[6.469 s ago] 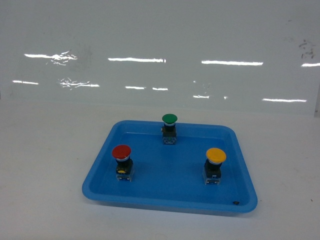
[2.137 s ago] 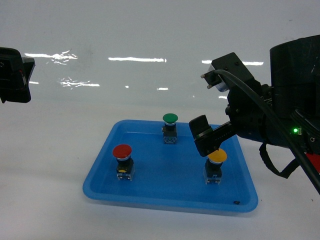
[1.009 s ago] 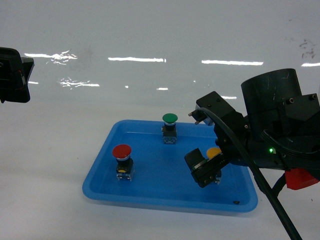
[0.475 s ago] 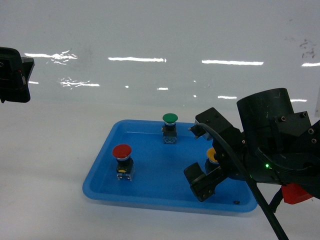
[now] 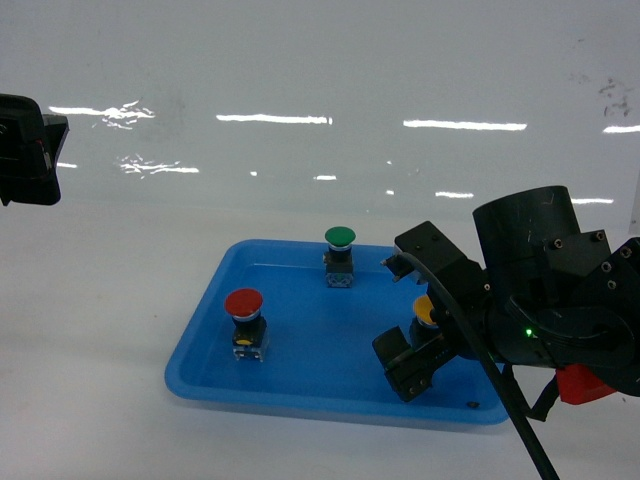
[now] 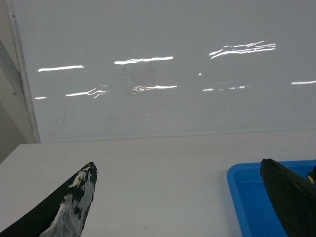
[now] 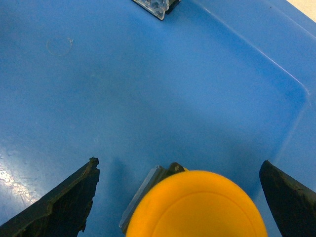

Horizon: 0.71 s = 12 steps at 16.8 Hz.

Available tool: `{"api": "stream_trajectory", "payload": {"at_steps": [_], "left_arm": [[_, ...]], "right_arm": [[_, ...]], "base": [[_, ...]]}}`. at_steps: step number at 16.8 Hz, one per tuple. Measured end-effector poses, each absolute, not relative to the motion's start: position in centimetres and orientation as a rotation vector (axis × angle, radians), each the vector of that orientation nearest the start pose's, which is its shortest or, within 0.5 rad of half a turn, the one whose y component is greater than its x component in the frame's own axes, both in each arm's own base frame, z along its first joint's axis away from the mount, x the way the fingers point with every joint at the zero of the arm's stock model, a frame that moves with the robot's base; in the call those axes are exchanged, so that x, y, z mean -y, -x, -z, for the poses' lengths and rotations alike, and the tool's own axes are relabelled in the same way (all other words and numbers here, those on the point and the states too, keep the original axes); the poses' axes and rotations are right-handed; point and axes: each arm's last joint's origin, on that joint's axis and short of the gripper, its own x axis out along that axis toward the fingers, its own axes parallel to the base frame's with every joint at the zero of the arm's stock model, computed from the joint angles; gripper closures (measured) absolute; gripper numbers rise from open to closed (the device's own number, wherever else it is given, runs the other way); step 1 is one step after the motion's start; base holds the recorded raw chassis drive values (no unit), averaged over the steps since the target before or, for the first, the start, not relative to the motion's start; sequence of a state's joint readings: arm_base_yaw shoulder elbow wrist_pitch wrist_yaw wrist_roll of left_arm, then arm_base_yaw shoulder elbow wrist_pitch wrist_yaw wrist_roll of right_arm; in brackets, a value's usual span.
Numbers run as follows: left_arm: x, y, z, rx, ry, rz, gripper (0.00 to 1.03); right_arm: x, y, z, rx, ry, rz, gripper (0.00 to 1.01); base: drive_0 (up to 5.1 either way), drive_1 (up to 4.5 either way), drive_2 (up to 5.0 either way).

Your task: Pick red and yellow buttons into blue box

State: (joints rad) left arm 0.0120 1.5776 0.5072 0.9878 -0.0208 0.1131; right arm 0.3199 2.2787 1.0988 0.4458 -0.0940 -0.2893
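Head view: red button [image 5: 243, 303], yellow button [image 5: 425, 312] both in tray [image 5: 300, 390], nothing moved; our right gripper [image 7: 180, 197] fingers spread around yellow; left gripper [image 6: 182, 207] fingers spread, idle

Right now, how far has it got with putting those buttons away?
Nothing looks finished: the red button and the yellow button both stand in the shallow blue tray, and no deep blue box is in view. In hand: the right gripper is open, with the yellow button between its fingers, not yet gripped. The left gripper waits open, off to the tray's side. Both buttons remain.
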Motion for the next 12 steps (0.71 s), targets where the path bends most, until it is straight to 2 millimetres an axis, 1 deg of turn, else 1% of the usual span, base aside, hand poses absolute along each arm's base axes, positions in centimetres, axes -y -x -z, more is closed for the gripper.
{"api": "stream_trajectory", "payload": {"at_steps": [5, 7, 8, 12], "left_arm": [[-0.41, -28.83, -17.34, -0.084, -0.113, -0.028, 0.05], [-0.41, -28.83, -17.33, -0.084, -0.113, -0.028, 0.05], [-0.41, -28.83, -17.33, -0.084, -0.113, -0.028, 0.05], [-0.41, -28.83, -17.34, -0.084, -0.113, -0.028, 0.05]], "right_arm": [[-13.72, -39.03, -3.63, -0.663, 0.379, -0.530, 0.03], [-13.79, -38.97, -3.47, -0.668, 0.381, -0.532, 0.21], [-13.79, -38.97, -3.47, -0.668, 0.381, -0.532, 0.32], [-13.80, -38.98, -3.48, -0.666, 0.381, -0.533, 0.68]], "base": [[0.0, 0.00, 0.0], [0.0, 0.00, 0.0], [0.0, 0.00, 0.0], [0.0, 0.00, 0.0]]}}
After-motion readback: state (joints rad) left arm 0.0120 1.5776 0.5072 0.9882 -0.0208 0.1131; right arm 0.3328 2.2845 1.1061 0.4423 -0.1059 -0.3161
